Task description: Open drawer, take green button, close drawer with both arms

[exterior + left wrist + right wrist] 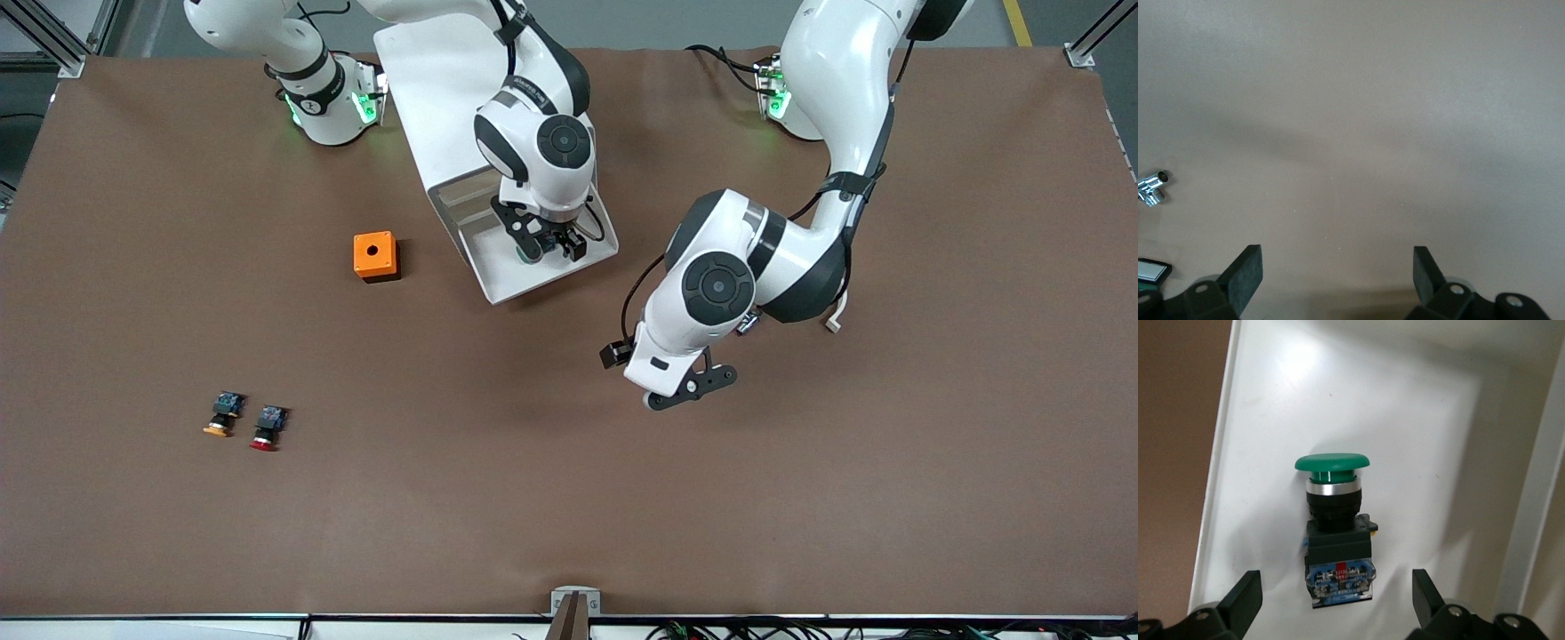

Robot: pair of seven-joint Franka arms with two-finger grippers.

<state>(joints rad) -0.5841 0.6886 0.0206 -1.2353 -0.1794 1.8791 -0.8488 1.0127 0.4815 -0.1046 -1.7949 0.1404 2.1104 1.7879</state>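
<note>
I see the drawer (533,267) pulled out from the big white cabinet (436,98), a little above the middle of the front picture. It sticks out low over the brown table (800,498). My right gripper (544,242) hangs down into the drawer, coming from the arm whose base is at the upper left of that picture. The green button (1333,520) lies on its side on the white drawer floor. In the right wrist picture it sits in the middle, with its green cap toward the top and its blue end toward the bottom. The right gripper's two black fingers (1245,597) show in the lower corners of that picture, one on each side of the button. They are wide open and do not touch it, so they hold nothing. My left gripper (689,391) hangs over bare table, a bit below and to the right of the drawer in the front picture. Its fingers (1245,273) are spread wide too, with only brown table between them, and that arm is moving slowly. An orange box (375,256) with a round hole on top sits on the table next to the cabinet, toward the right arm's end. At the lower left of the front picture two more buttons lie side by side, an orange-capped button (222,415) and a red-capped button (268,428), well apart from the drawer.
</note>
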